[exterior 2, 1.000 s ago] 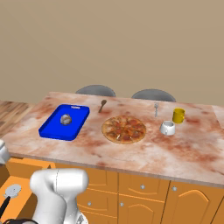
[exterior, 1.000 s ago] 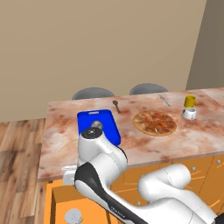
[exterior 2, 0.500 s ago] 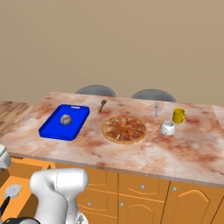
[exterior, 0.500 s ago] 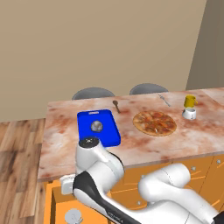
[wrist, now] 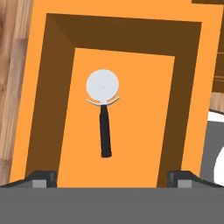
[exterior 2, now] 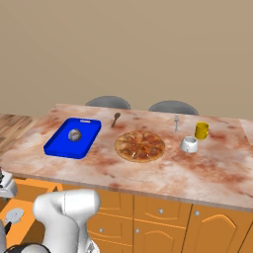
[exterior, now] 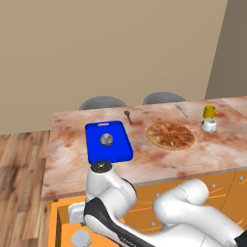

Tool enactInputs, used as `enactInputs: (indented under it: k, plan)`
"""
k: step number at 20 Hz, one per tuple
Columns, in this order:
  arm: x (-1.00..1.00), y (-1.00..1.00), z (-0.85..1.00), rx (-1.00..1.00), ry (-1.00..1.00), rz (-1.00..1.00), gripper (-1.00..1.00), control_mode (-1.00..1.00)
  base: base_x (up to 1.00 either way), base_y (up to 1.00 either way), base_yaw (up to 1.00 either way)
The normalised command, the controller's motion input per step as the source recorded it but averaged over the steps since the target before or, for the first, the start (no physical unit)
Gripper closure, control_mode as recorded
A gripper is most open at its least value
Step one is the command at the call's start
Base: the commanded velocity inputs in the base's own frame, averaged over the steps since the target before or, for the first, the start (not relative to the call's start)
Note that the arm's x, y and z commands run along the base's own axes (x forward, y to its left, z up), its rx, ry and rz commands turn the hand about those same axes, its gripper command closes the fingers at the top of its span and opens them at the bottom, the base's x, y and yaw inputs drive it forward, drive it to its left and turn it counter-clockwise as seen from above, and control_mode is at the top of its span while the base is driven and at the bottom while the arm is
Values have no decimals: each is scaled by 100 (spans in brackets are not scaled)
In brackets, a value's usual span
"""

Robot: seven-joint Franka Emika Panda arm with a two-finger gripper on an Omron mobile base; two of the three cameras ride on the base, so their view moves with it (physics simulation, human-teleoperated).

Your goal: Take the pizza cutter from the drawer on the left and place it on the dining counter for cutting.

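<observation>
Black stick handle, round pale-grey wheel: the pizza cutter point(wrist: 103, 114) lies flat on the floor of the open drawer point(wrist: 57, 131), wheel toward 12 o'clock and handle toward 6 in the hand view, roughly centred and touching no wall. Looks light, rigid and small. The wheel is thin and likely slick with a sharp rim, so I'd take it at mid-handle, fingers across the stick. It lies flat on the drawer bottom, so the fingers have to come right down to the floor, and the slim handle could roll or skate if the pinch lands off-centre.

End effector point(wrist: 109, 177) hangs above the drawer with its tips spread wide at the bottom of the hand view, nothing between them, not touching the cutter.

Edges: dark inner walls ring the drawer; the handle's end is farther from the 6 o'clock edge than the wheel is from the 12 o'clock wall. Side room at 3 and 9 looks ample for spread fingers, and straight up is open.

From the left base view the drawer sits low at 7 o'clock, under the table point(exterior: 67, 169) lip, so the lift must clear that overhang. On top: blue cutting board point(exterior: 108, 141), pizza point(exterior: 171, 135), wooden spoon point(exterior: 128, 116), white cup point(exterior: 208, 125), yellow mug point(exterior: 209, 111). Bare stone along the near edge, in front of the board and pizza, looks like the free drop spot.
</observation>
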Motion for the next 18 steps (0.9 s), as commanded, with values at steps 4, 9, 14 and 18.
enactInputs:
  k: [4, 9, 14, 18]
  plan:
    - [1, 22, -36, 0, 2, 2, -100, -100, 0, 0, 0]
    - [0, 20, -31, 0, 4, 2, -100, -100, 0, 0, 0]
    - [0, 3, -22, 0, 6, 2, -100, -100, 0, 0, 0]
    - [0, 0, -21, 0, 5, 3, -100, -100, 0, 0, 0]
